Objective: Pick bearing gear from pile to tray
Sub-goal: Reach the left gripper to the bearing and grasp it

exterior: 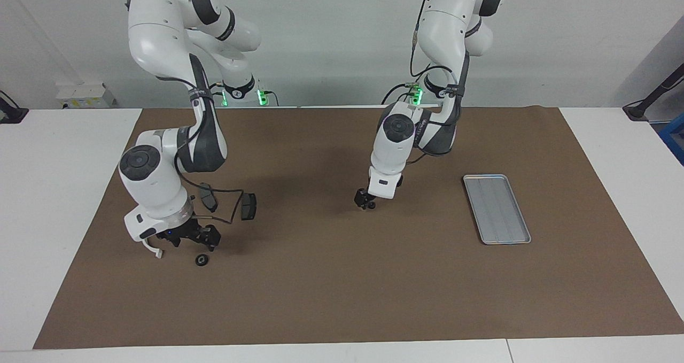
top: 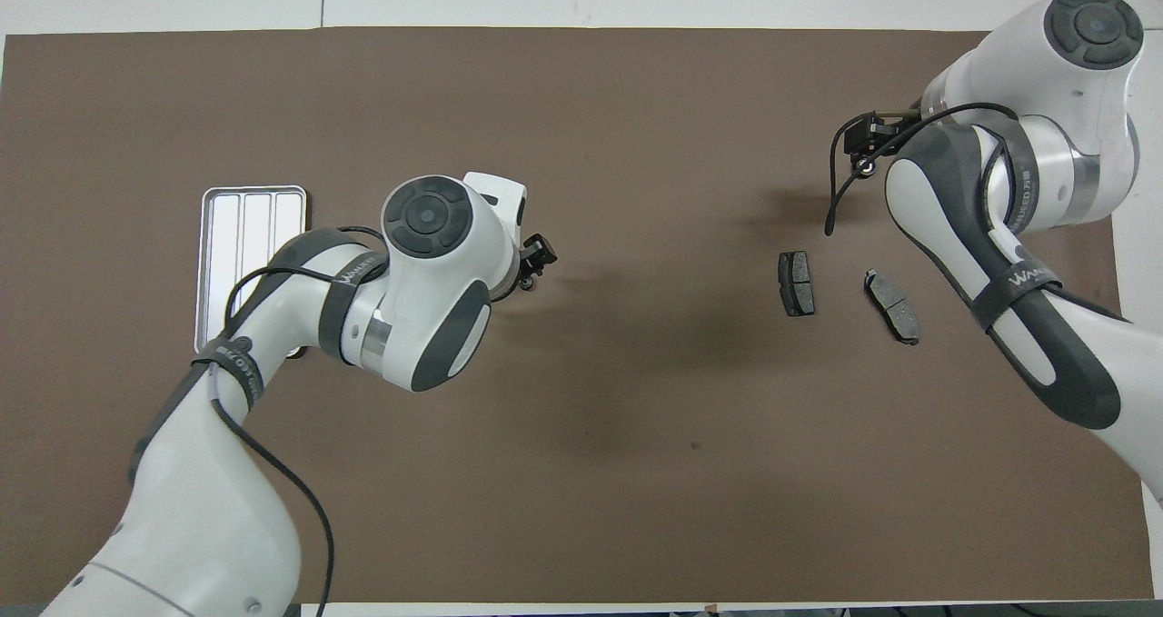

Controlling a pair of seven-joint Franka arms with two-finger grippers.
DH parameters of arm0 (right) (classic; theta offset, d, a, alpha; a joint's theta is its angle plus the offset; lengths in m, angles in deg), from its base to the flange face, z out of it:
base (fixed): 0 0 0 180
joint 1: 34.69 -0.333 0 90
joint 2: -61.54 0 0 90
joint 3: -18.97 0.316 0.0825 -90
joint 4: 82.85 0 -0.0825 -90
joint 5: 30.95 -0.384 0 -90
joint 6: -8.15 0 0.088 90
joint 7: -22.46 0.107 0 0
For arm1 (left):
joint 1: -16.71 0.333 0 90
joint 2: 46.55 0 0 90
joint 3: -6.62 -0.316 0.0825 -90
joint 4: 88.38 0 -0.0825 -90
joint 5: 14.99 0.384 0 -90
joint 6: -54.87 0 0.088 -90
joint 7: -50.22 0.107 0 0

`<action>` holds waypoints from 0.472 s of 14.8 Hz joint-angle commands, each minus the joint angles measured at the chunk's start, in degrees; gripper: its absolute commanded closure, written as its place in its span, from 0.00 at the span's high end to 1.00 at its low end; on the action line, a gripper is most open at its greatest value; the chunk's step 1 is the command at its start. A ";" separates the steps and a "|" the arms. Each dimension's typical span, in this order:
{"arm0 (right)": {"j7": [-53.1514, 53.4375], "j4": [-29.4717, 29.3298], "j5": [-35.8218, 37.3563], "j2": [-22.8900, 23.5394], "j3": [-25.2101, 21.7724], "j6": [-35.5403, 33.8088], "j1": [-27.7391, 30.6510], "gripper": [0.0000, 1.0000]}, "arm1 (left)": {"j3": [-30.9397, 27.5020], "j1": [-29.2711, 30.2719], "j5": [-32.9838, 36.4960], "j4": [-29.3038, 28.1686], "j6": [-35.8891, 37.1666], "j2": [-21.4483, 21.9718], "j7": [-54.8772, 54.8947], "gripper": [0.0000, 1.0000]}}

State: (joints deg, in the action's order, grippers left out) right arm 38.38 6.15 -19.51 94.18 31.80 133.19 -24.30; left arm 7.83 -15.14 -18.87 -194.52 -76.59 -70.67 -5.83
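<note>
The pile lies toward the right arm's end: two dark brake pads point(exterior: 248, 206) point(exterior: 208, 197), a white arc point(exterior: 155, 252) mostly hidden by the right arm, and a black round piece point(exterior: 201, 260). My right gripper point(exterior: 199, 241) hangs open just above that round piece point(top: 865, 168). A second small black round piece point(exterior: 370, 206) sits alone mid-mat. My left gripper point(exterior: 365, 202) is low over it and open; whether it touches the piece point(top: 525, 283) I cannot tell. The silver tray point(exterior: 483, 177) lies flat toward the left arm's end with nothing in it.
A brown mat point(exterior: 342, 299) covers the table, with white table top at both ends. In the overhead view the left arm covers one corner of the tray point(top: 245, 226), and the brake pads point(top: 796, 283) point(top: 892, 305) lie uncovered.
</note>
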 commanded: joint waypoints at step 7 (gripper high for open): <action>6.40 -1.28 1.75 4.53 0.61 3.19 0.42 1.00 | -0.60 -0.40 -0.51 -1.17 -3.27 0.30 -1.16 0.88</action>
State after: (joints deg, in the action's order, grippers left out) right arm 43.21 5.82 -19.30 97.48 31.92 135.44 -24.14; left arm 7.58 -15.14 -18.87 -194.66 -78.23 -70.66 -6.00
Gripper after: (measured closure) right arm 0.000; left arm 0.097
